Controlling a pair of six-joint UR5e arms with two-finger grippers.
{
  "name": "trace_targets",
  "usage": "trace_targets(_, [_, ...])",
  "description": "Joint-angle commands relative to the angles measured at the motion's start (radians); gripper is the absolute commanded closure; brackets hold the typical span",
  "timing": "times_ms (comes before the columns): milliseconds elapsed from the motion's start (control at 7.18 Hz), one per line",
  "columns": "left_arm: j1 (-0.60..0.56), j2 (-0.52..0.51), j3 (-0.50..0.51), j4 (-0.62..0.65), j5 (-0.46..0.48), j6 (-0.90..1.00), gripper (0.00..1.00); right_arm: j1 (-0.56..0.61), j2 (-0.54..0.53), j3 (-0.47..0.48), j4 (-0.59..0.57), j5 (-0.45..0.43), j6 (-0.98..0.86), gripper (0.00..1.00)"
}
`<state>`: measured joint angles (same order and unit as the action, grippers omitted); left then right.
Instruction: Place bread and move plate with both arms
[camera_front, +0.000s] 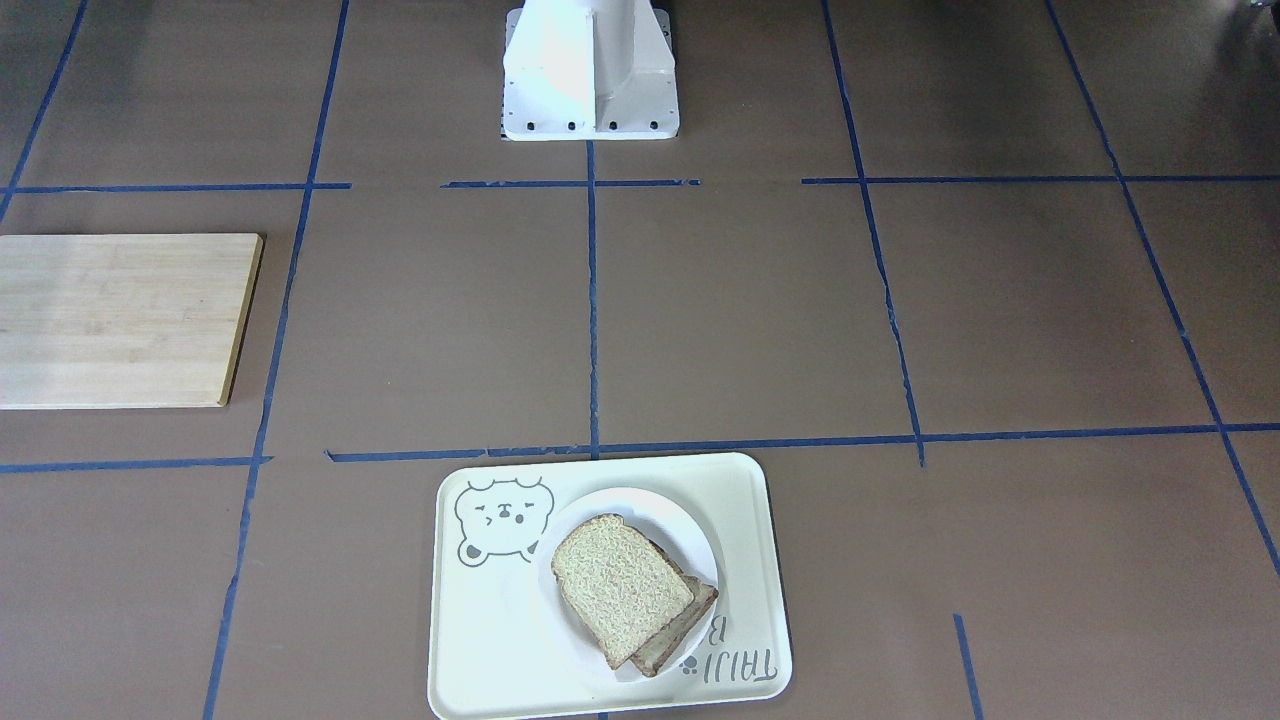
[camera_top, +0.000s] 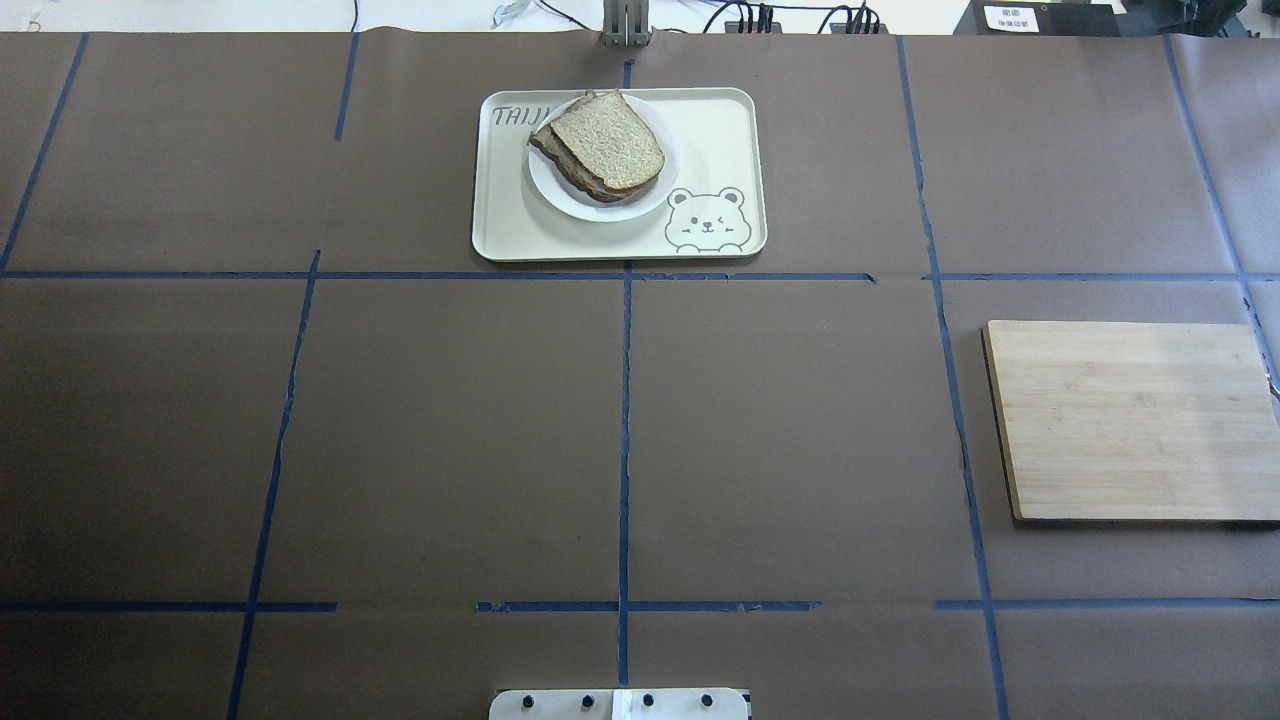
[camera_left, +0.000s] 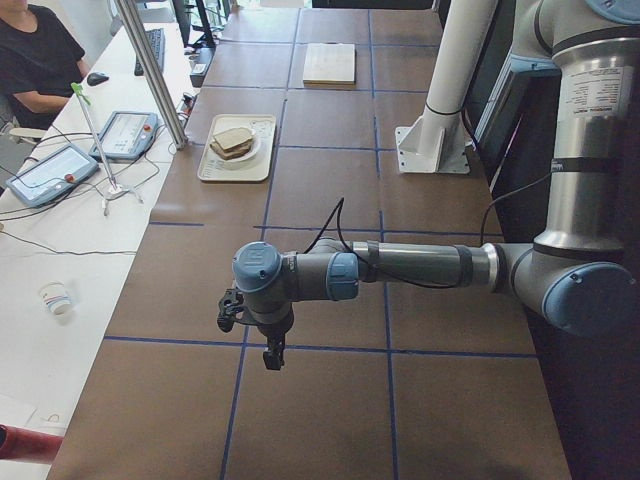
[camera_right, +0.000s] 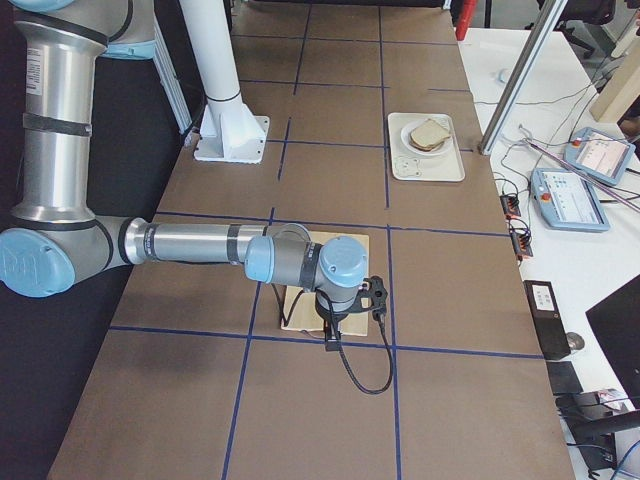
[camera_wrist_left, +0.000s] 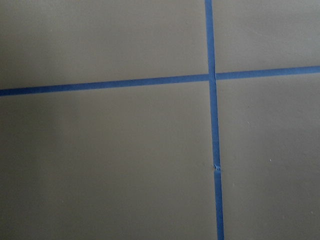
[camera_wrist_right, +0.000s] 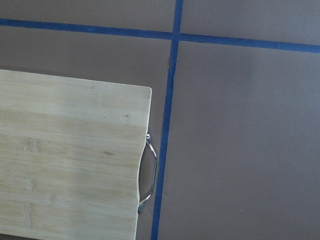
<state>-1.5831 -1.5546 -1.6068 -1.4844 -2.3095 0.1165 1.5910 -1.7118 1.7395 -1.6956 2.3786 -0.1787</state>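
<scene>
Bread (camera_top: 608, 135) rests on plate (camera_top: 600, 210) at far edge of tabletop (camera_top: 450, 430), apparently delivered; left tool (camera_left: 272, 355) and right tool (camera_right: 333, 338) hang clear, spread or pressed cannot tell.

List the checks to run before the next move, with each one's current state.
1. Bread on the plate: ok; it lies on a second slice there.
2. Plate inside the tray: ok, toward its lettered end.
3. Left gripper open: cannot tell; only a side view shows it.
4. Right gripper open: cannot tell; side view only, by the cutting board.
5. Both grippers away from the tray: ok.
</scene>
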Motion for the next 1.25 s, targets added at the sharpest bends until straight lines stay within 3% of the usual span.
trace_targets(0, [-0.001, 0.007, -0.007, 0.004, -0.005, 0.002, 0.0, 0.003, 0.003, 0.0, 0.001, -0.006, 0.005, 0.0])
trace_targets(279, [-0.001, 0.005, -0.002, 0.001, -0.138, -0.005, 0.0, 0.003, 0.001, 0.0, 0.001, -0.006, 0.007, 0.0])
trace_targets(1114, [-0.001, 0.005, 0.004, -0.02, -0.13, 0.003, 0.0, 0.02, -0.015, -0.026, 0.001, -0.009, 0.008, 0.0])
